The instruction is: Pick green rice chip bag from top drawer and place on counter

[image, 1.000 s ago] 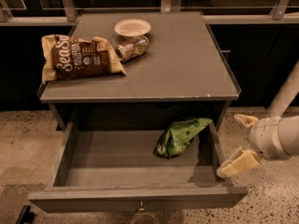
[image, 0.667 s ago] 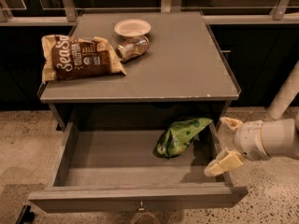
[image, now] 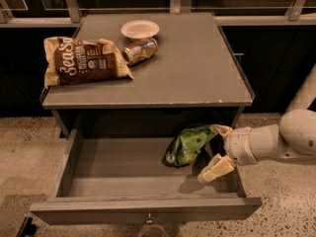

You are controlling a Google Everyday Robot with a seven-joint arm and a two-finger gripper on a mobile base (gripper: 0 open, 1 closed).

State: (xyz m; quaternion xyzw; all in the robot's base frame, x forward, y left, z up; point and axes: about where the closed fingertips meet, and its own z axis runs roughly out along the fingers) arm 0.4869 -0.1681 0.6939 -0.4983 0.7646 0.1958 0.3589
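Green rice chip bag [image: 189, 144] lies crumpled in the right half of the open top drawer [image: 148, 207], towards the back, on the grey drawer floor. The tool [image: 217, 150] reaches in over the drawer's right wall, its two pale fingers spread wide apart and holding nothing. The upper finger [image: 222, 130] sits at the bag's upper right corner, though contact cannot be confirmed, and the lower finger [image: 216, 169] hangs clear of the bag above the drawer floor. The white arm [image: 276, 141] runs off to the right edge of the view. Above the drawer, the grey worktop [image: 197, 68] carries a brown-and-cream "SeaSo" bag [image: 86, 60] at its left side, a shallow pale bowl [image: 140, 29] near the back, and a metal can [image: 140, 51] lying on its side just in front of the bowl. A speckled floor [image: 29, 147] surrounds the cabinet.
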